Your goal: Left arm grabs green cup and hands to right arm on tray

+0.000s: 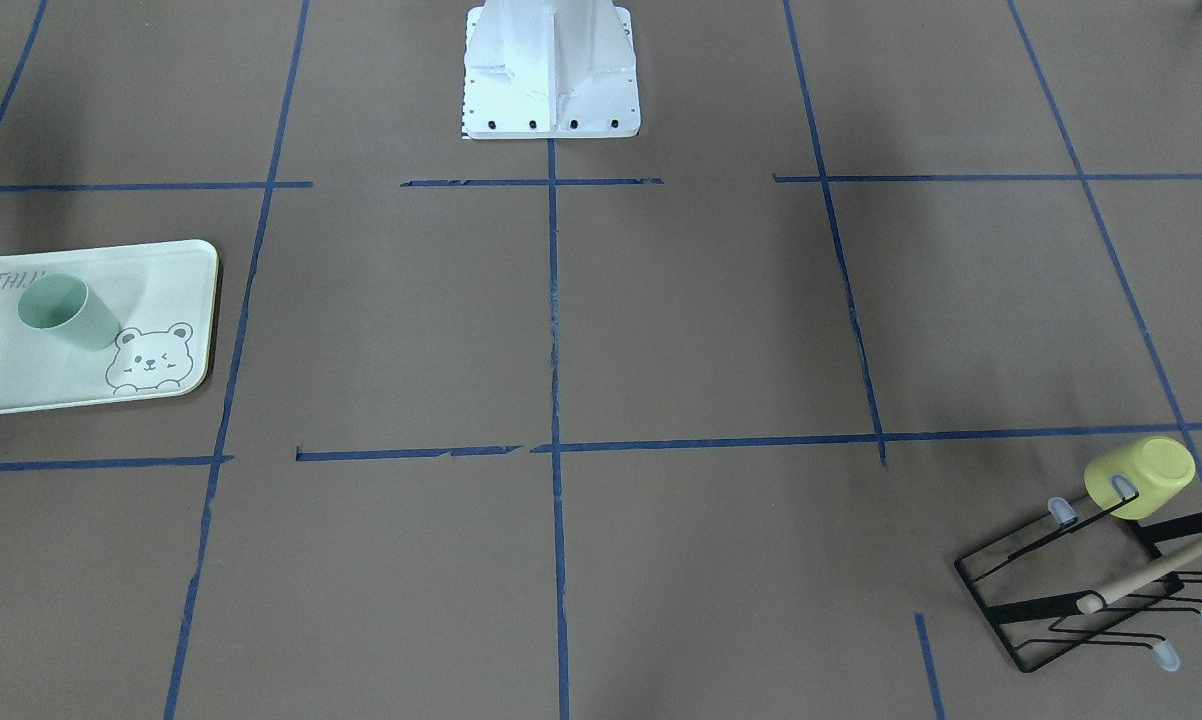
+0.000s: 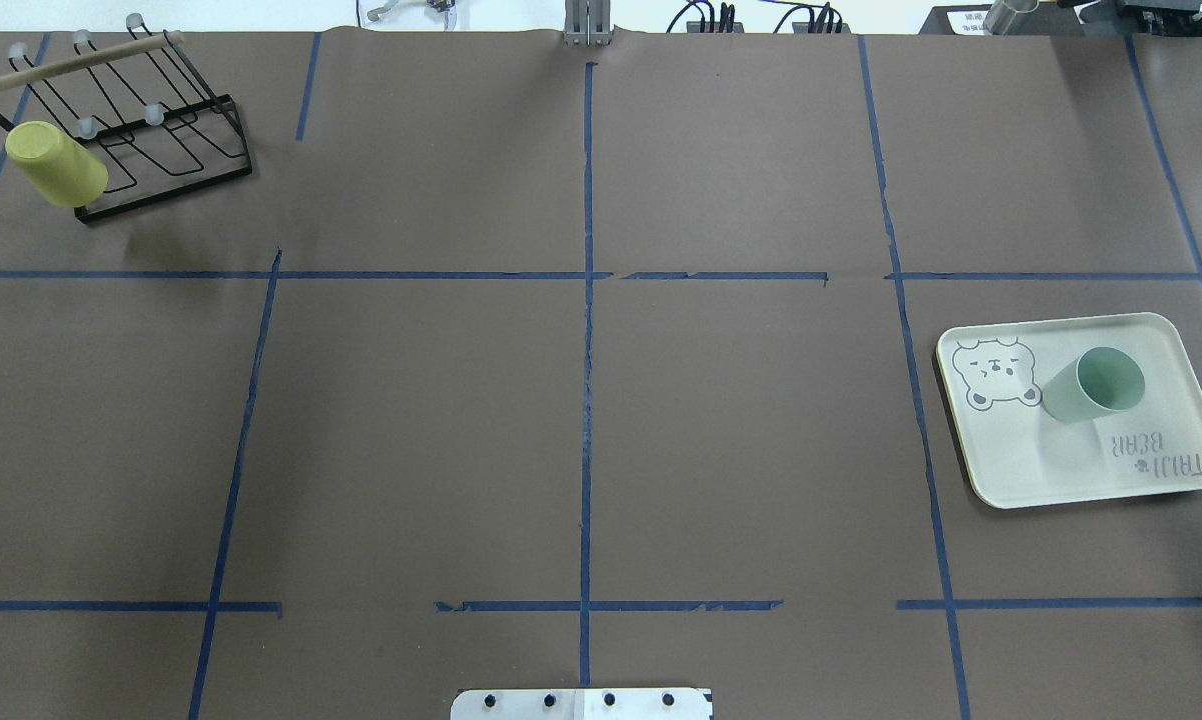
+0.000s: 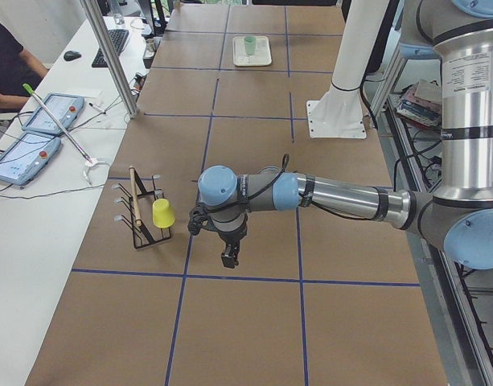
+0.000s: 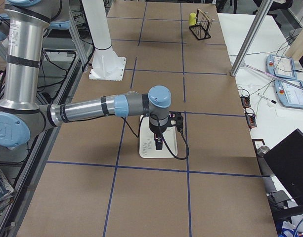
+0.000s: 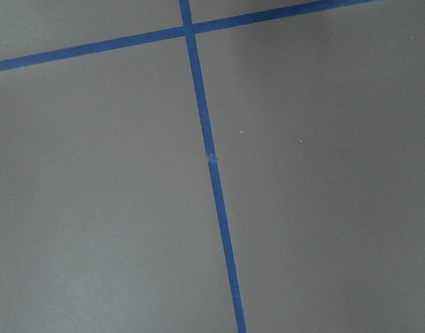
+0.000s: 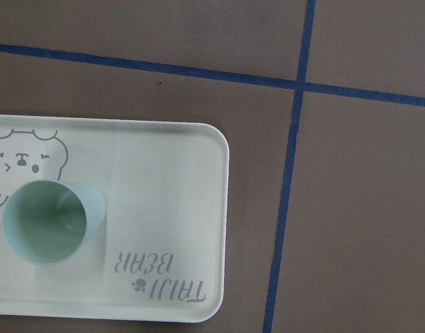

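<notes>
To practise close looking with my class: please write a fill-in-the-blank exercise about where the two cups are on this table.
The green cup stands on the tray, mouth facing ____.
The yellow-green cup sits on a prong of the black wire ____.
The tray's drawing shows a winking ____.
Missing words: up; rack; bear.

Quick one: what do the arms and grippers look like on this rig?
Identical pair: left arm and right arm are silver-grey tubes with pale blue joint caps and dark bands at the joints. The left gripper and right gripper are black two-finger units with black cable looping off the wrist. They stand on either side of a white pedestal.
</notes>
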Controlling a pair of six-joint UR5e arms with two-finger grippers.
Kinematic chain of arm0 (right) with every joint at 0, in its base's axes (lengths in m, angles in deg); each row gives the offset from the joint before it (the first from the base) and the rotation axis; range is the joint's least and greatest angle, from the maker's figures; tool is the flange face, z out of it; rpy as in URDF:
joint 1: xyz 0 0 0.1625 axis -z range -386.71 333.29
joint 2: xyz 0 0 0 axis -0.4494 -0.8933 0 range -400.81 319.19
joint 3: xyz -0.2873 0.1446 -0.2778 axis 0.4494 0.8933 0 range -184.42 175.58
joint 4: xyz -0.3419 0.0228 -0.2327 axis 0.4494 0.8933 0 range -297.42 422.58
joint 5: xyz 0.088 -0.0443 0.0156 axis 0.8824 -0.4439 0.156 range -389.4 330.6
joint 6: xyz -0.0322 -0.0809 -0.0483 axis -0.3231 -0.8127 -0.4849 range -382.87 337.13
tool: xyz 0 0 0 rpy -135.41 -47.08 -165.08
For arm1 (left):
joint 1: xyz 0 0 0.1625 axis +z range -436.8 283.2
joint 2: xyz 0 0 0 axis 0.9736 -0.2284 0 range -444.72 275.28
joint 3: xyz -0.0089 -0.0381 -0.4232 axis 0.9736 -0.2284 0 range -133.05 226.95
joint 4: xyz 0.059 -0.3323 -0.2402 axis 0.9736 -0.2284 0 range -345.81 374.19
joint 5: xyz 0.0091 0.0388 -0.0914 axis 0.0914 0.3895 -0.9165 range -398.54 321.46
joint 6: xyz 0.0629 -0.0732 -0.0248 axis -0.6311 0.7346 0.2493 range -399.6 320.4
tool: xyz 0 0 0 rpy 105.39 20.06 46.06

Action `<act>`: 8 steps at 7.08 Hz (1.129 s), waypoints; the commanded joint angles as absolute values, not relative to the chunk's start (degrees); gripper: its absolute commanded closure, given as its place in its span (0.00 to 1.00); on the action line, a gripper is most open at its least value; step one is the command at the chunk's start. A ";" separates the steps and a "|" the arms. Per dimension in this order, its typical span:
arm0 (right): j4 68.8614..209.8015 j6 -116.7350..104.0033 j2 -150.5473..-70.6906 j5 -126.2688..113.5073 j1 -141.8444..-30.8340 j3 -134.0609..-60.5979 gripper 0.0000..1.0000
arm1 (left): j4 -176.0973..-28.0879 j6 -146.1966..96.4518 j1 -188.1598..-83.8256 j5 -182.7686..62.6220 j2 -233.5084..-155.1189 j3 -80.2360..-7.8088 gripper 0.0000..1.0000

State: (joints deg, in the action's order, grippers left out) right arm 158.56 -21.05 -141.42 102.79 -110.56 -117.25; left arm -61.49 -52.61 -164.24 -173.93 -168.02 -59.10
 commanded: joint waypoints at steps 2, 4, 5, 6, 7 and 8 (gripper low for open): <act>158.56 -21.02 -141.45 103.22 -110.56 -117.36 0.00 | -62.45 -52.26 -164.25 -173.89 -169.26 -59.23 0.00; 158.47 -21.02 -141.53 103.40 -110.56 -117.45 0.00 | -62.28 -52.52 -164.34 -173.45 -168.83 -60.36 0.00; 158.47 -21.02 -141.53 103.40 -110.56 -117.36 0.00 | -62.19 -52.61 -164.34 -173.54 -168.74 -60.02 0.00; 158.47 -21.02 -141.62 103.40 -110.56 -117.54 0.00 | -62.28 -52.61 -164.34 -173.54 -168.31 -59.15 0.00; 158.47 -21.02 -141.53 103.40 -110.56 -117.54 0.00 | -62.19 -52.61 -164.34 -173.45 -168.13 -59.14 0.00; 158.47 -21.02 -141.53 103.40 -110.56 -117.54 0.00 | -62.10 -52.61 -164.34 -173.45 -168.13 -59.14 0.00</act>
